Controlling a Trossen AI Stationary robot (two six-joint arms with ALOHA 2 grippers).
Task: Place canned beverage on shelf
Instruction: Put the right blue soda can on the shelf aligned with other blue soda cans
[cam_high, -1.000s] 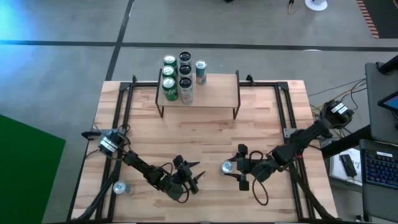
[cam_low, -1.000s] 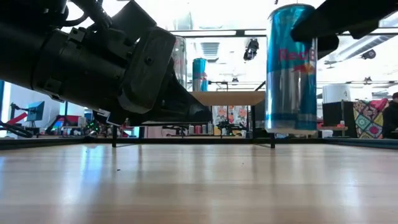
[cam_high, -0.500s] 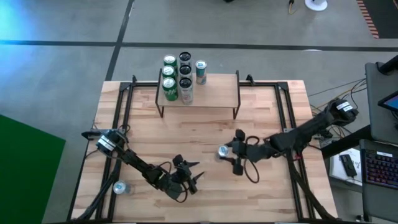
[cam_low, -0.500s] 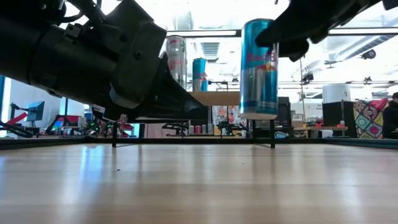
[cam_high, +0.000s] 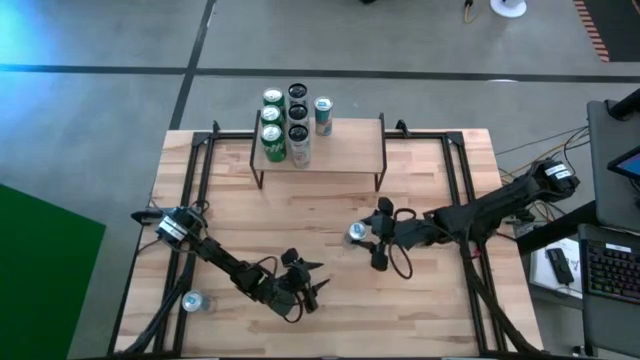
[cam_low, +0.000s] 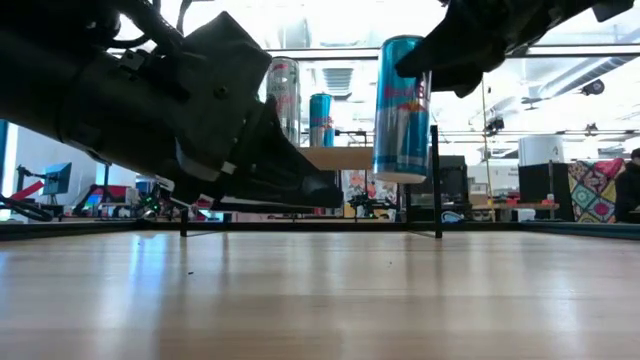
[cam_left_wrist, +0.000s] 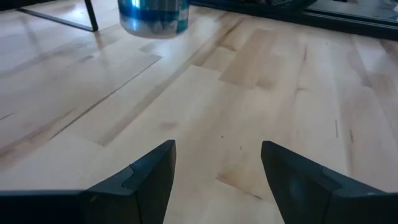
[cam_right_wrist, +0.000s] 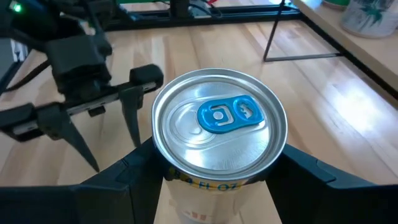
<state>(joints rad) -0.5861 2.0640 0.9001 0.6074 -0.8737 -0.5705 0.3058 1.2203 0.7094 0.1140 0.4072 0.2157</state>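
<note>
High view: right gripper (cam_high: 362, 240), fingers clamped on the can (cam_high: 356, 233), has carried it from the near table edge toward the shelf (cam_high: 350, 135), which lies well beyond the fingertips. Low view: can (cam_low: 401, 108) now hangs higher off the table (cam_low: 320, 300), so transport is under way. Left wrist view: left gripper (cam_left_wrist: 217, 180) idles, fingers wide and empty, can (cam_left_wrist: 153, 15) well ahead.

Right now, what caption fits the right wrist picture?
Right end effector grips a blue-tabbed can above the wooden table, left end effector open nearby.
</note>
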